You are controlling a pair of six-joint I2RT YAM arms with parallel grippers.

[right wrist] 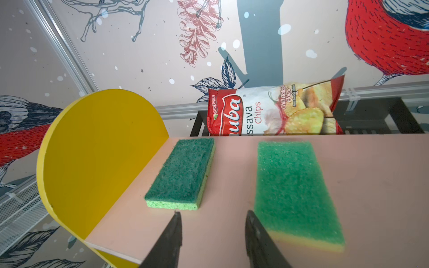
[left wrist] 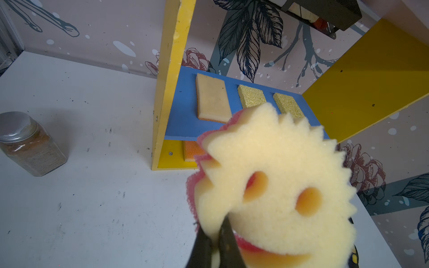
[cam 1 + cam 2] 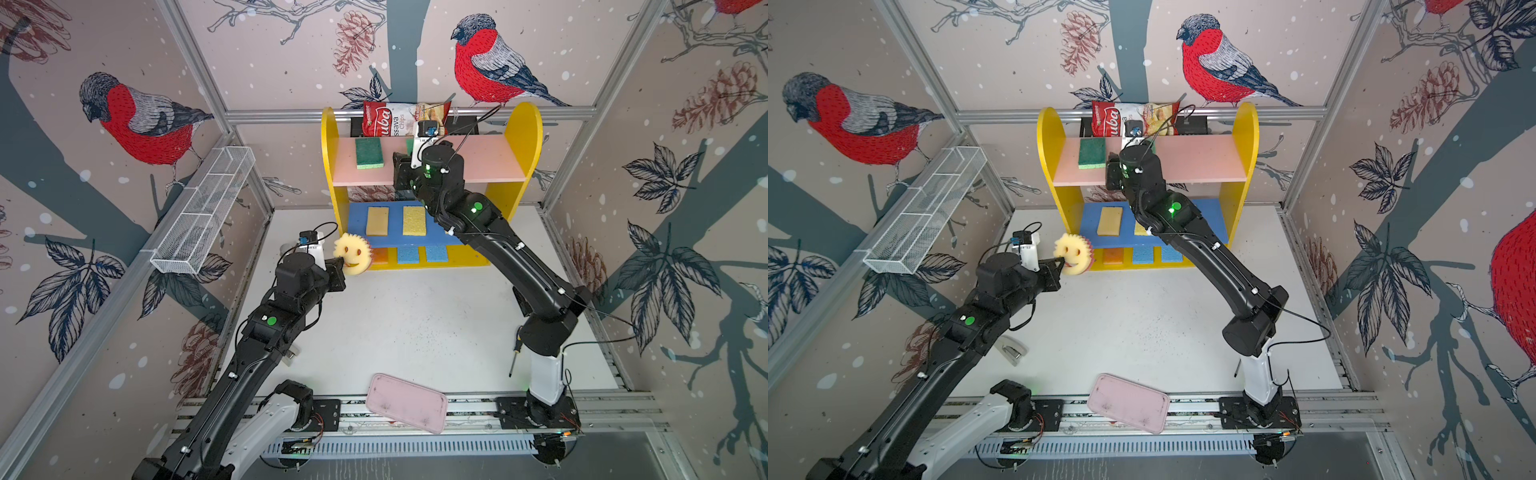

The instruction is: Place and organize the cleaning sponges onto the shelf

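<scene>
My left gripper (image 3: 341, 262) (image 2: 218, 234) is shut on the edge of the round yellow-pink smiley sponge (image 3: 352, 254) (image 3: 1073, 253) (image 2: 274, 185), held in the air just left of the shelf (image 3: 525, 137). My right gripper (image 1: 212, 212) stands open over the pink upper board (image 1: 232, 176), between two green sponges (image 1: 183, 171) (image 1: 292, 185), holding nothing. On the blue middle board (image 2: 183, 111) lie a tan sponge (image 2: 212, 99) and two yellow ones (image 2: 251, 96). The yellow base carries an orange sponge (image 3: 1113, 255) and two blue sponges (image 3: 407, 254).
A pink tray (image 3: 406, 403) lies at the table's front edge. The white wire mesh rack (image 3: 203, 212) hangs on the left wall. A chips bag (image 3: 386, 120) sits behind the shelf. A spice jar (image 2: 27, 143) stands on the table left of the shelf.
</scene>
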